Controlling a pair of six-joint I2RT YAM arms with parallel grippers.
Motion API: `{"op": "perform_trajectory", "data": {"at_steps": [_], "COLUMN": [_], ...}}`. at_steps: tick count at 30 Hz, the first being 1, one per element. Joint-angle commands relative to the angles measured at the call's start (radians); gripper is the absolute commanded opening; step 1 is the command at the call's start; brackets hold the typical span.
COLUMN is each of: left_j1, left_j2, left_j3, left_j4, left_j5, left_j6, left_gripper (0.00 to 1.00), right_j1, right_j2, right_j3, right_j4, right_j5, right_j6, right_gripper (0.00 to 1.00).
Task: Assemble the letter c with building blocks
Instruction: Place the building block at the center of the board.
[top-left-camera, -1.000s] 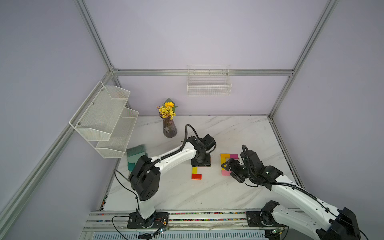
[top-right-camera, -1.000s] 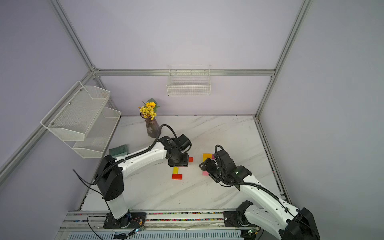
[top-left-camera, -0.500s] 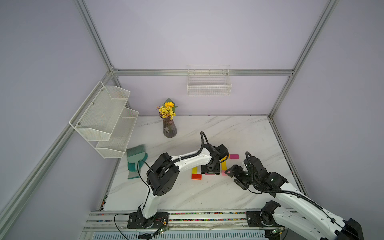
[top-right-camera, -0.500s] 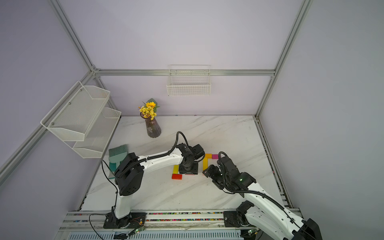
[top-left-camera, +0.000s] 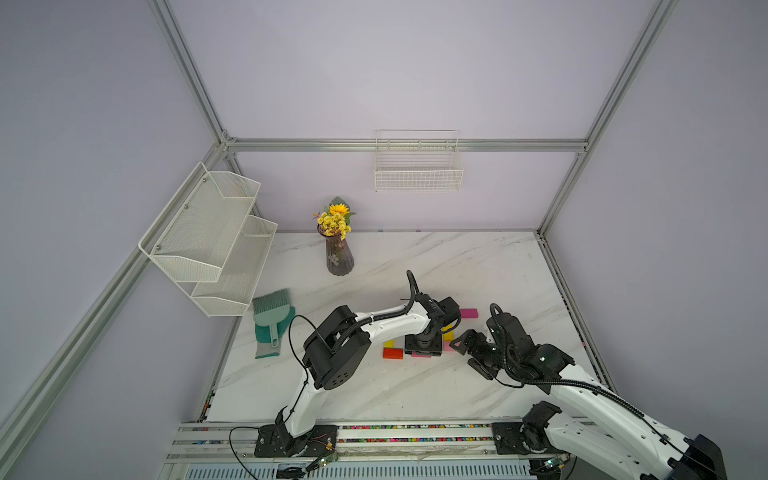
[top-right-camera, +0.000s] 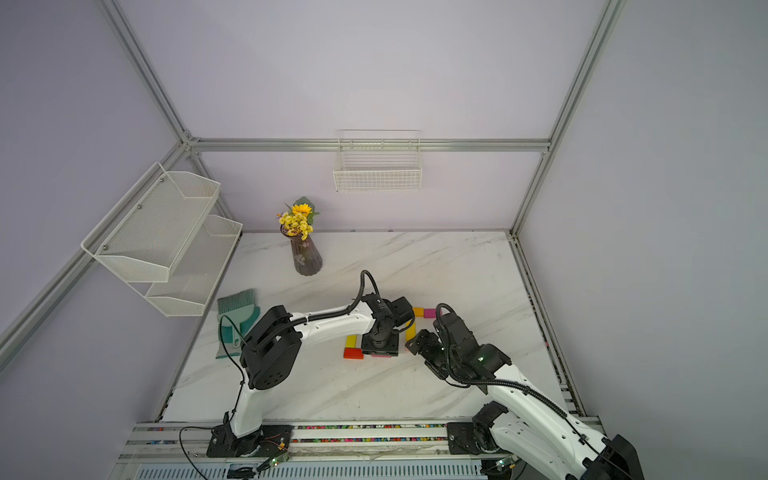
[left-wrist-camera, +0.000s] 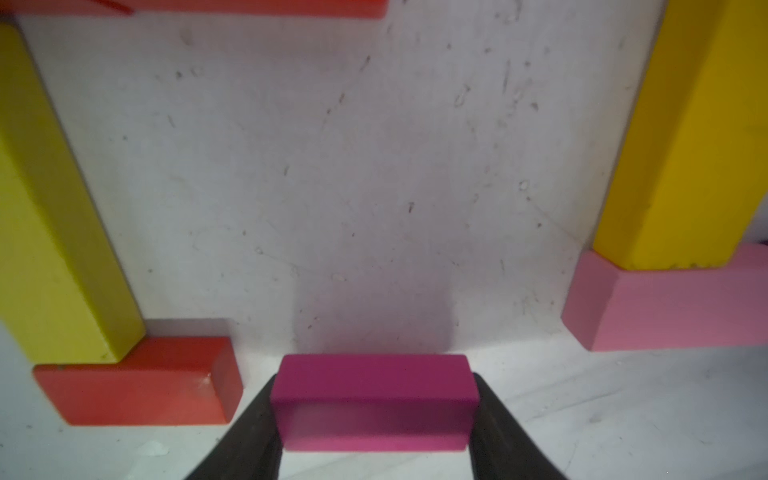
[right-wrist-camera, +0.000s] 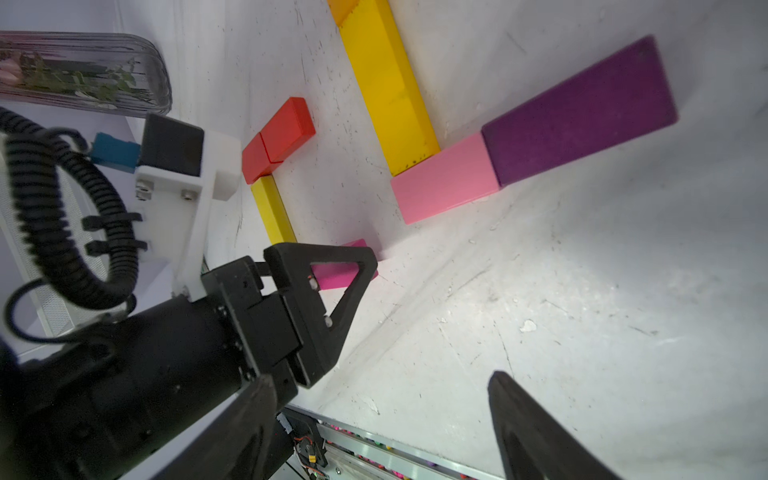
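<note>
Dial convention: stand at the rail, back wall at twelve, the held block at the centre.

Nearest the rail, the right gripper (top-left-camera: 468, 354) hangs at three o'clock, jaws parted and nothing between them; keep it clear of the row while the left arm works. The left gripper (top-left-camera: 423, 348) is clamped on the short ends of the magenta block (left-wrist-camera: 372, 401), low over the table (top-left-camera: 415, 395); the block sits in the gap between the red block (left-wrist-camera: 137, 380) at nine and the light pink block (left-wrist-camera: 673, 303) at three, touching neither. The step in hand looks to be seating it in that row. Procedure: keep the block flat, its long edge in line with both neighbours; lower until it bears on the marble; only then part the jaws, and slightly, since the finger on the red side has little room; withdraw straight up so neither finger drags a neighbour. Beyond, the lemon yellow block (left-wrist-camera: 54, 208) runs from the red block toward twelve; the golden yellow block (left-wrist-camera: 698, 137) does the same from the pink.

Limits of view: whether the magenta block touches the table cannot be told; in both top views the left arm covers nearly all of it; the purple block (right-wrist-camera: 582, 112) shows only in the right wrist view; the far ends of both yellow blocks are cut off or under the arm in all but the right wrist view; the far magenta block (top-left-camera: 468, 313) at one o'clock is small.
</note>
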Motion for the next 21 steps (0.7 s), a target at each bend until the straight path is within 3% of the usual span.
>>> {"op": "perform_trajectory", "data": {"at_steps": [1, 14, 21], "left_j1": [-0.005, -0.003, 0.020], "left_j2": [0.002, -0.020, -0.104], "left_j3": [-0.006, -0.013, -0.026], "left_j4": [0.014, 0.031, 0.031], "left_j5": [0.008, 0.043, 0.048], "left_j6": [-0.029, -0.073, -0.110], "left_gripper": [0.39, 0.74, 0.84], "right_j1": [-0.004, -0.004, -0.004], "right_j2": [0.007, -0.005, -0.022], "right_j3": [0.016, 0.022, 0.030], "right_j4": [-0.014, -0.017, -0.025], "right_j5": [0.012, -0.004, -0.012], "right_j6": [0.004, -0.001, -0.006], "right_gripper": [0.82, 0.83, 0.83]}}
